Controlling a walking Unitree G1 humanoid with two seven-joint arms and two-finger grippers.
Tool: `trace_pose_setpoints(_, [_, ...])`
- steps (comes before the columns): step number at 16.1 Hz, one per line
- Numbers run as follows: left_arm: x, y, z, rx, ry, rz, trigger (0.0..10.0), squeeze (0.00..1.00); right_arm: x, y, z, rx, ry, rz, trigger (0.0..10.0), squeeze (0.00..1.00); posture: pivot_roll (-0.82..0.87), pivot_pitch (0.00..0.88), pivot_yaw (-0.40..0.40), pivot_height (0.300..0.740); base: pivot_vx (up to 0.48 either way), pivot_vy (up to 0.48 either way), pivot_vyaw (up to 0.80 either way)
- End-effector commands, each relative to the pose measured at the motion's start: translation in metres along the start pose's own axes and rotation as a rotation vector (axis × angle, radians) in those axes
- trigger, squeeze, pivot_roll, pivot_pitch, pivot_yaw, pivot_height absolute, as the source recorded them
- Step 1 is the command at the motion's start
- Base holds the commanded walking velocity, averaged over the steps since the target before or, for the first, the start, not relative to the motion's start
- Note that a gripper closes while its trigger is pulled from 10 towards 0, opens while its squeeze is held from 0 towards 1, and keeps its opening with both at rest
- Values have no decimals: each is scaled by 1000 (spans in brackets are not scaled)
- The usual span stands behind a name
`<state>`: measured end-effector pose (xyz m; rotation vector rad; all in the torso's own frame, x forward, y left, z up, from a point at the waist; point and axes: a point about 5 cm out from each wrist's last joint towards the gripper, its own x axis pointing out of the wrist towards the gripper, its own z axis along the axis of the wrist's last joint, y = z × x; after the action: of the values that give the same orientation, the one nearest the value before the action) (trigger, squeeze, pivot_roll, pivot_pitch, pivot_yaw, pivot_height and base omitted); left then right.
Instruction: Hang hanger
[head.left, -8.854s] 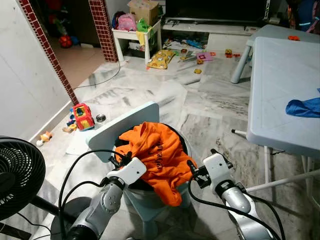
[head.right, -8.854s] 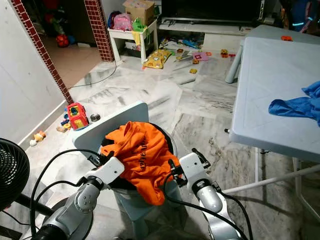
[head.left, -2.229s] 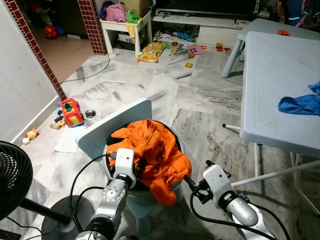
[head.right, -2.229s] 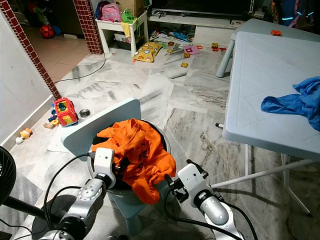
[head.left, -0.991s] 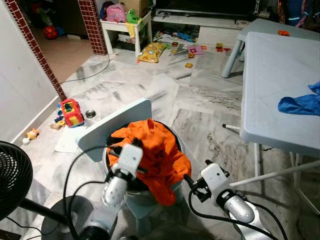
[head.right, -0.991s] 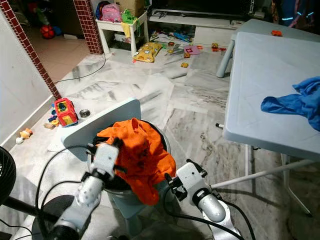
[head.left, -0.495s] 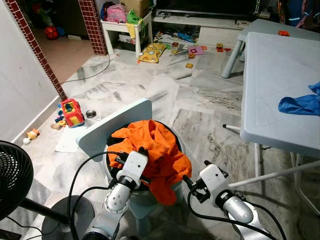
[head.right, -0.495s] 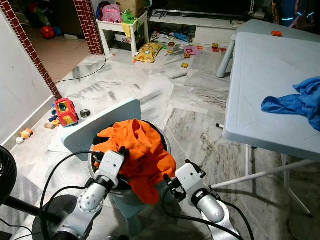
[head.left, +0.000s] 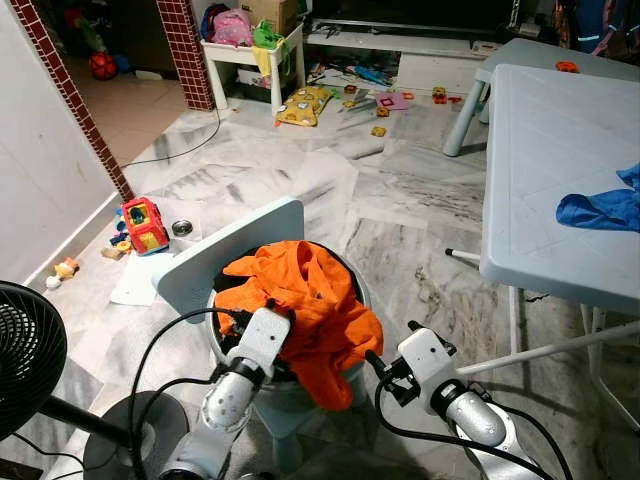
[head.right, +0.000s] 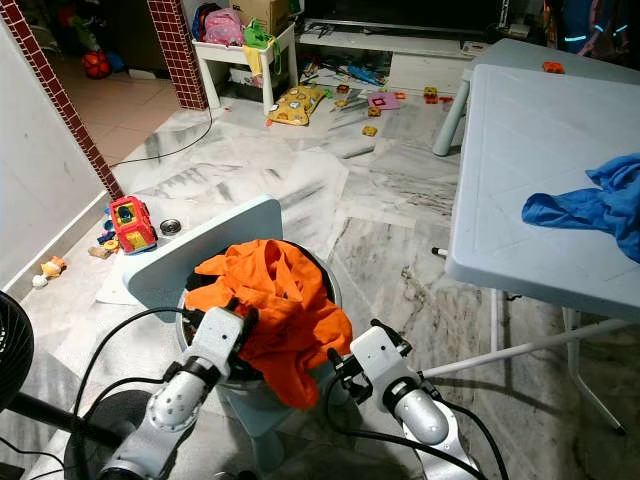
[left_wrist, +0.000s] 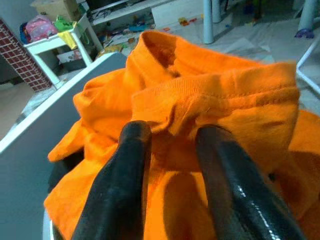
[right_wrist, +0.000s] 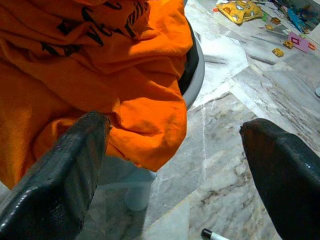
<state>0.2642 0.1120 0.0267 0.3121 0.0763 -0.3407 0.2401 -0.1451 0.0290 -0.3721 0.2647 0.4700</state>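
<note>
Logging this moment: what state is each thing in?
Orange shirt: crumpled, draped over the bin rim.
Bin: standing on the chair.
Left end effector: open, fingers against the shirt.
Right end effector: open, holding nothing.
Blue cloth: bunched on the table.

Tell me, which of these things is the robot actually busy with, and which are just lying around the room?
In use:
- orange shirt, heaped on the bin
- grey bin
- left gripper, fingers pressed into the shirt
- right gripper, open beside the bin

Lying about:
- blue cloth on the white table
- red toy car
- black fan
- scattered toys on the floor
</note>
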Motion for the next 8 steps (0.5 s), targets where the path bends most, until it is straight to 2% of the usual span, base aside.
trace_pose_setpoints(1, [-2, 3, -3, 10, 18, 10, 10000, 1000, 2, 1, 1, -6, -3, 2, 10000, 0, -178, 54, 40, 740, 0, 0, 0])
trace_pose_setpoints(8, [5, 13, -8, 47, 75, -38, 10000, 1000, 2, 2, 1, -13, -3, 3, 10000, 0, -180, 54, 40, 740, 0, 0, 0])
